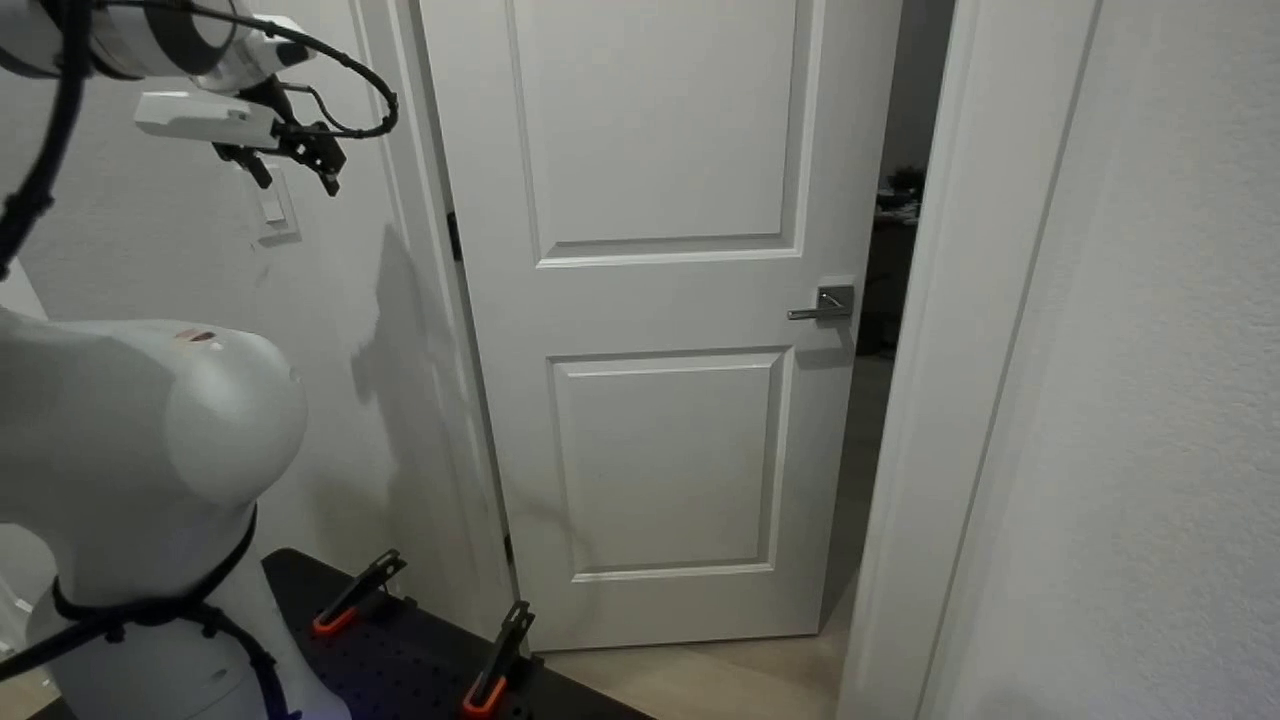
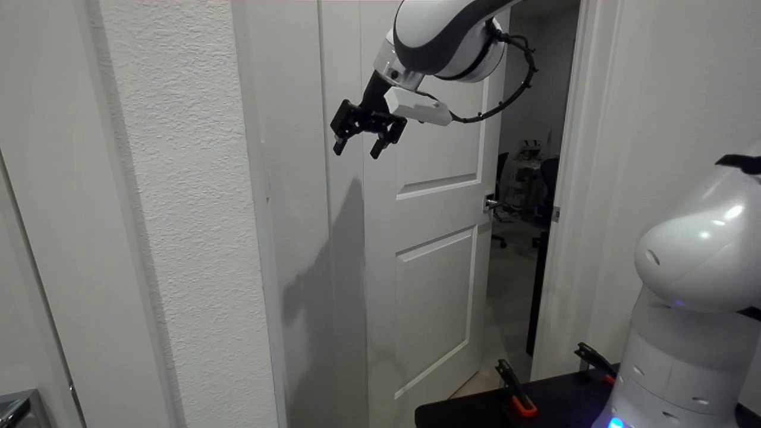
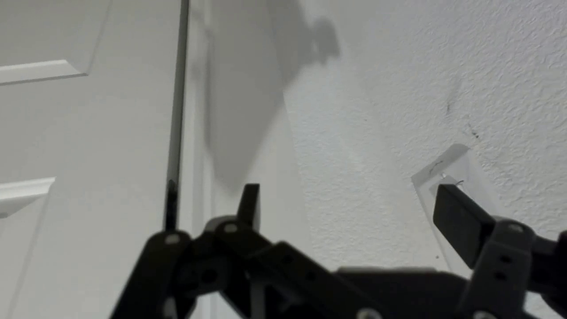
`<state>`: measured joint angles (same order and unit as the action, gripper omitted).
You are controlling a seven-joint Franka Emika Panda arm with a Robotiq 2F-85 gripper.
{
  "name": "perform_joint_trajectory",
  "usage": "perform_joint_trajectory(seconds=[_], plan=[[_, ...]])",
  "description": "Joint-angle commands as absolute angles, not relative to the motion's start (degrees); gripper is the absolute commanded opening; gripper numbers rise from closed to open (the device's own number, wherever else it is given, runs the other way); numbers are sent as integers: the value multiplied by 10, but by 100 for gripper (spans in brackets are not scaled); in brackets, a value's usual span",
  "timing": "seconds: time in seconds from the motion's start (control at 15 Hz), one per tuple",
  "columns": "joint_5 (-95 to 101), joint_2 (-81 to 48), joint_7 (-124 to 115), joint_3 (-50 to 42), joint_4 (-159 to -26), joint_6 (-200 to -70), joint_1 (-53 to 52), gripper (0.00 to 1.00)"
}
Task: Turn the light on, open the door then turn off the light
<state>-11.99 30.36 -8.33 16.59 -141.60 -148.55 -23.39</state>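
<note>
the claw [image 1: 299,187] is spread apart; with the two-panel door [image 1: 680,305] ajar, switching off seems next: best bring the claw together, then press squarely on the light-switch plate [image 1: 275,212] on the hinge-side wall [image 1: 200,270].

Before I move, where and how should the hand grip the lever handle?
Likely by the free end of the silver lever handle, coming from in front of the panelled door, closing from above and below: the slim lever lies about level and juts out from the door.
</note>
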Motion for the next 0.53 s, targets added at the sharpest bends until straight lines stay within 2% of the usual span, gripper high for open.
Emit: perform_joint_trajectory(seconds=[0.0,0.47], plan=[[-133,272,-27,160,-1393,-1496,-266,100],[-60,249,-18,202,-1389,-1554,-251,100]])
